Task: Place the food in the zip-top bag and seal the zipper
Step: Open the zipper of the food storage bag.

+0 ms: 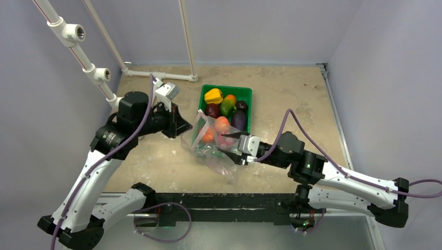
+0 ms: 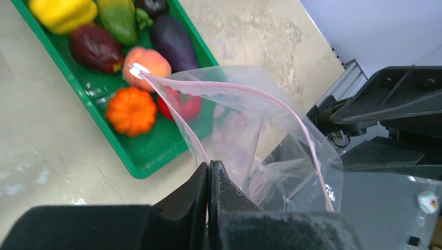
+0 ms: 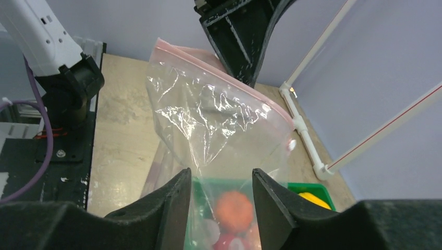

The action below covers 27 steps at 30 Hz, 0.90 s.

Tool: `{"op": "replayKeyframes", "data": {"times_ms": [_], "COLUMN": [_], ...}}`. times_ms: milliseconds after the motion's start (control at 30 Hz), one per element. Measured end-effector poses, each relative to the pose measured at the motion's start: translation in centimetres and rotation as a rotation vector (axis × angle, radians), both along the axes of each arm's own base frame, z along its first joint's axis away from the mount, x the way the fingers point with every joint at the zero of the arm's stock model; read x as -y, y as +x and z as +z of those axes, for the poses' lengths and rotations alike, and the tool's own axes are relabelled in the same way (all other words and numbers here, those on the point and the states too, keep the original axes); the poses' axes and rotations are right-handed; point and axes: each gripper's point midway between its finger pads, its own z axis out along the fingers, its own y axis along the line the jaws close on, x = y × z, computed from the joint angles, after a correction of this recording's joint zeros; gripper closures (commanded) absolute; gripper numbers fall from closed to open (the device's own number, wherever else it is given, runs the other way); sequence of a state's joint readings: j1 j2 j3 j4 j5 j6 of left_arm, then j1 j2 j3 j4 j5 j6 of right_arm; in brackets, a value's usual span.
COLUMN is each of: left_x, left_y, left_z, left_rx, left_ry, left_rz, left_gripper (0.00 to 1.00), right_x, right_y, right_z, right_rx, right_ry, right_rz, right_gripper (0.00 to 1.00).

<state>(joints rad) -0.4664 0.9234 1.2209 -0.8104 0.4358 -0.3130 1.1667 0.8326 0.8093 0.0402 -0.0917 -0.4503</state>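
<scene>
The clear zip-top bag hangs between both arms over the near end of the green tray. My left gripper is shut on the bag's mouth edge, right at the pink zipper, and the mouth gapes open. My right gripper is open, with loose bag film between its fingers. The food lies in the tray: yellow pepper, mango, eggplant, dark red piece, peach and small pumpkin. The tomato shows through the film.
A white pipe frame rises at the back left, with a pipe foot on the table's far edge. Grey walls close in on three sides. A black mounting rail runs along the near edge.
</scene>
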Motion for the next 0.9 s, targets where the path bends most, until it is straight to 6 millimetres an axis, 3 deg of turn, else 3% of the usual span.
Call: {"op": "replayKeyframes", "data": {"times_ms": [133, 533, 767, 900], "left_x": [-0.5, -3.1, -4.4, -5.1], "left_y": [0.5, 1.2, 1.8, 2.1], "left_z": [2.8, 7.9, 8.5, 8.2], "left_rx": [0.097, 0.305, 0.357, 0.376], "left_ry": [-0.003, 0.039, 0.075, 0.088], "left_rz": [0.020, 0.122, 0.187, 0.224], "left_gripper": [1.00, 1.00, 1.00, 1.00], "right_x": [-0.4, -1.2, -1.4, -2.3], "right_y": [0.1, 1.2, 1.2, 1.8], "right_z": [1.3, 5.7, 8.4, 8.8], "right_rx": [-0.075, -0.290, -0.412, -0.527], "right_ry": [0.046, 0.210, 0.325, 0.382], "right_rz": [-0.013, -0.096, -0.105, -0.134], "right_gripper": [0.44, 0.29, 0.28, 0.29]}}
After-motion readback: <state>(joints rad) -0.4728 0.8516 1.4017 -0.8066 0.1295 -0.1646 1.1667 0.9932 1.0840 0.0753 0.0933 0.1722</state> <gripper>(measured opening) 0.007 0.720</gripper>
